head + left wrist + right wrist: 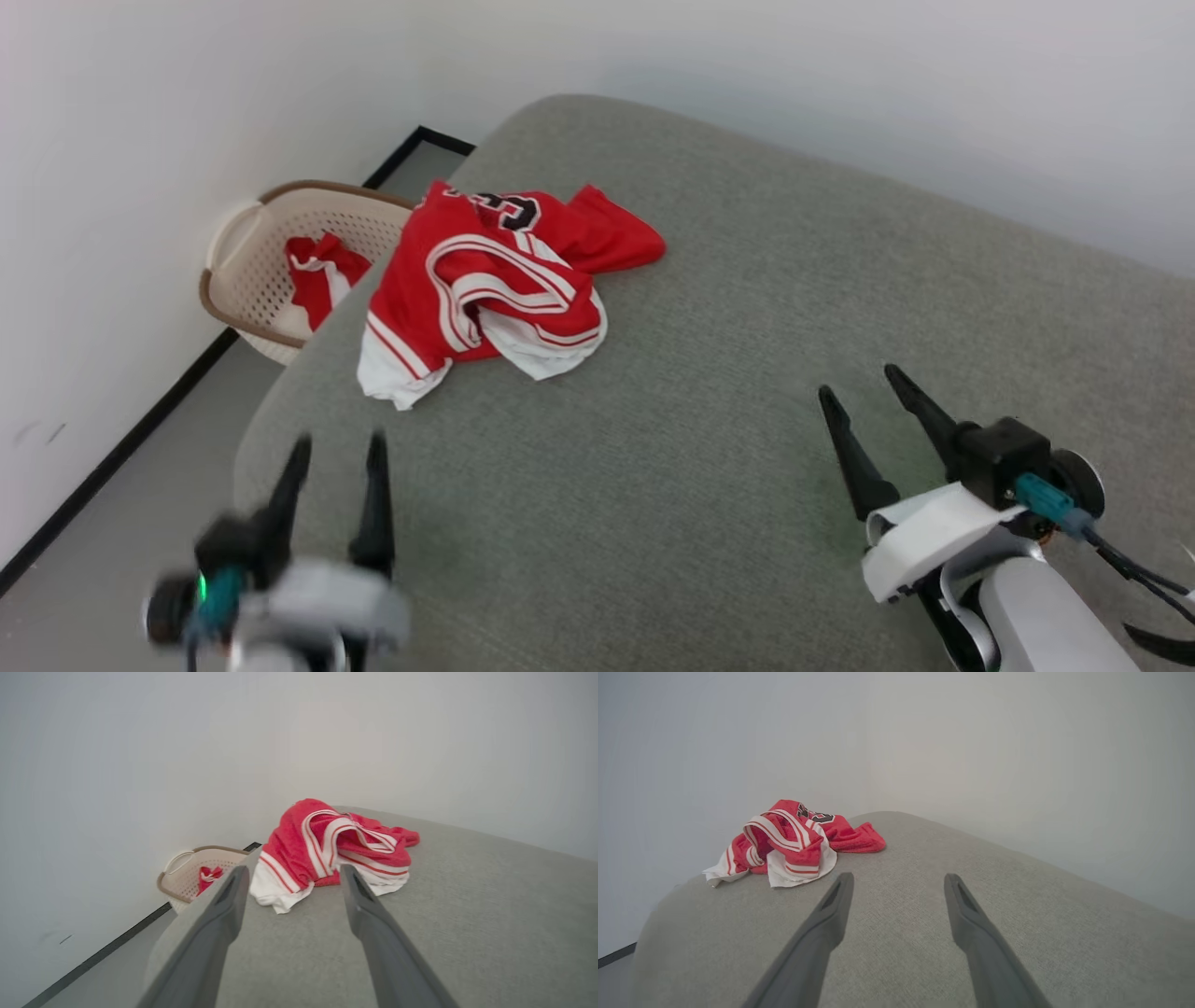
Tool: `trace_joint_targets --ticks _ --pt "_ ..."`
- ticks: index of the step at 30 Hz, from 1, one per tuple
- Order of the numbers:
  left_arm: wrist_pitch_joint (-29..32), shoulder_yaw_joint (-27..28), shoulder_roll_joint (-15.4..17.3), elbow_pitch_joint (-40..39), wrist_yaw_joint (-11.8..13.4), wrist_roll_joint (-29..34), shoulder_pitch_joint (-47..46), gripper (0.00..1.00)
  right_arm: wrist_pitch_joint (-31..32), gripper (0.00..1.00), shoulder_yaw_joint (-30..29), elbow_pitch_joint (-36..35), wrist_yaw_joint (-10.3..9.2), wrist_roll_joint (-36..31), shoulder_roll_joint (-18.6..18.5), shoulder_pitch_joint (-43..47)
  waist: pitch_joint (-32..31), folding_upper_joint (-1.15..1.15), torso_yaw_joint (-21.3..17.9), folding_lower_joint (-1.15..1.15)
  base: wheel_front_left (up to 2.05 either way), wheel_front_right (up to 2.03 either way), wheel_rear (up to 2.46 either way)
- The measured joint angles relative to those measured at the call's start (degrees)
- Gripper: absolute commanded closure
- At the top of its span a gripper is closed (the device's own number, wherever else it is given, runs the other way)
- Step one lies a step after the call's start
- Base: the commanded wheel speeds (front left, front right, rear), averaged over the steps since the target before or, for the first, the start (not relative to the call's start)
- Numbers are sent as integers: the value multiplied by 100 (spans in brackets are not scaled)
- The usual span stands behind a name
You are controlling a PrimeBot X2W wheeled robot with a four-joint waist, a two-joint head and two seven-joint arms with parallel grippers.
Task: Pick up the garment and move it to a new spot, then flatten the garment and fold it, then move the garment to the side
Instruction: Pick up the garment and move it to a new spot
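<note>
The garment (485,280) is lying crumpled on the far left of the grey cushion (747,327), beside a basket (245,280). The left gripper (338,441) and right gripper (858,381) are both hanging wide open near us, grabbing nothing.

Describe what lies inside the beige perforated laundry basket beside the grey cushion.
A crumpled red-and-white cloth lies in the beige perforated basket. Anything under the cloth is covered.
</note>
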Motion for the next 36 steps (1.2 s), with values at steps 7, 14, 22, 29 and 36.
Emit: trace_joint_targets --ticks 7,14,22,29,36 --pt "-1 125 617 1116 -129 -198 -1938 0 -1 0 103 -265 0 -207 -99 -250 210 0 -348 0 0 0 0" --pt "613 212 1448 3077 -179 -678 -3458 0 -1 0 74 -449 0 -210 -144 -507 633 0 -967 0 0 0 0" --pt "2846 264 2064 4541 -183 -1772 -4390 0 -1 0 47 -580 0 -171 -60 -658 1168 0 -1863 0 0 0 0" --pt "3916 48 2457 4815 -193 -2383 -4409 0 -1 0 94 -731 0 -171 -26 -742 1553 0 -2477 0 0 0 0" --pt "4242 10 2789 4891 -167 -2866 -4339 0 -1 0 127 -883 0 -200 -3 -777 1858 0 -2939 0 0 0 0"
